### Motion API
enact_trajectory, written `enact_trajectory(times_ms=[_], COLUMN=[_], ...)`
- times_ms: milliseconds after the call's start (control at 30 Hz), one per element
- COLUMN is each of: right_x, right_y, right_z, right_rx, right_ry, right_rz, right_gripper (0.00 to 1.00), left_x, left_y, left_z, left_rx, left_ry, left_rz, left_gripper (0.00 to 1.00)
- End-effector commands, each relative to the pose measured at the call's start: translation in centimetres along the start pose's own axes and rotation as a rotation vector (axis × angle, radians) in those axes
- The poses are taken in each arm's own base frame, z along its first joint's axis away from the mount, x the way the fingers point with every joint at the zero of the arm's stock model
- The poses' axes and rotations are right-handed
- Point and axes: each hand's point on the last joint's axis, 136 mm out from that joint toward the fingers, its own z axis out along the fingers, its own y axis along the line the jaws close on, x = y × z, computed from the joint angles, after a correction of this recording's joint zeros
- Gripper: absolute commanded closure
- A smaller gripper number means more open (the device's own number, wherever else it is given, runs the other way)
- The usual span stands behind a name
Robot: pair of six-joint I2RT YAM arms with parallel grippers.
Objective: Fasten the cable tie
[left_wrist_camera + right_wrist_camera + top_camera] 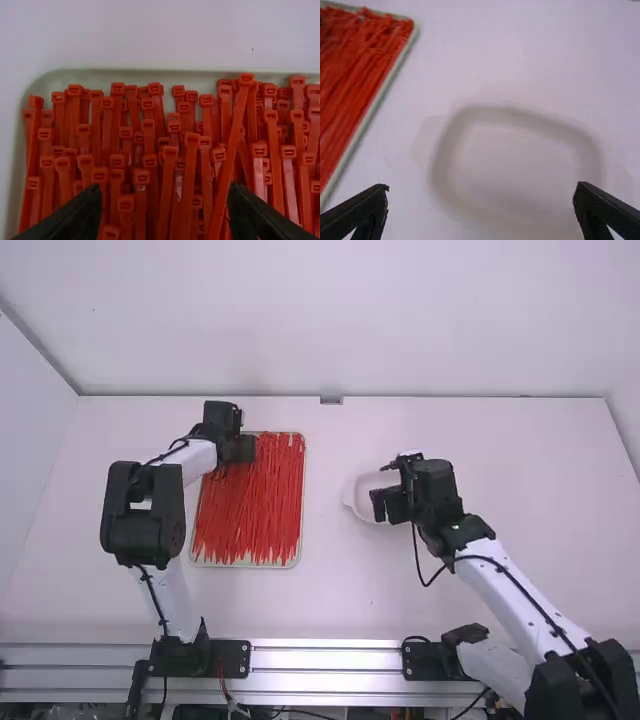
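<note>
Bench (480, 440), left half: tray (302, 502) heaped with red cable ties (250, 502), white dish (358, 498) just right of it; my left claw (164, 187) hangs over the pile's far end, jaws apart, right claw (481, 186) over the dish, also apart, nothing held. Likely failure: closing into the heap grabs several ties, or snags the one lying crosswise and drags neighbours out, since they overlap tightly. Ties look thin, flat, flexible, square heads bunched along the tray rim.
</note>
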Motion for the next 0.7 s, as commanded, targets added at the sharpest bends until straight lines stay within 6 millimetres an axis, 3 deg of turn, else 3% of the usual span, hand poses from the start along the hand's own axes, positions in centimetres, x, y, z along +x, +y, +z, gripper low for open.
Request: enact_trajectory(times_ms=[0, 367, 667], right_x=[-2.09, -2.11, -2.03], right_y=[1.99, 2.38, 2.36], right_z=[-1.16, -1.24, -1.2], right_rx=[-0.109, -0.132, -0.132], right_ry=[-0.058, -0.06, -0.056], right_rz=[-0.056, -0.055, -0.054], right_gripper=[0.01, 0.01, 0.01], left_x=[1.65, 1.95, 1.73], left_y=[0.31, 0.4, 0.63], left_z=[0.64, 0.87, 0.93], left_rx=[-0.007, -0.011, -0.025], left_ry=[0.034, 0.023, 0.013], left_rz=[-0.002, -0.001, 0.002], left_gripper=[0.36, 0.44, 0.44])
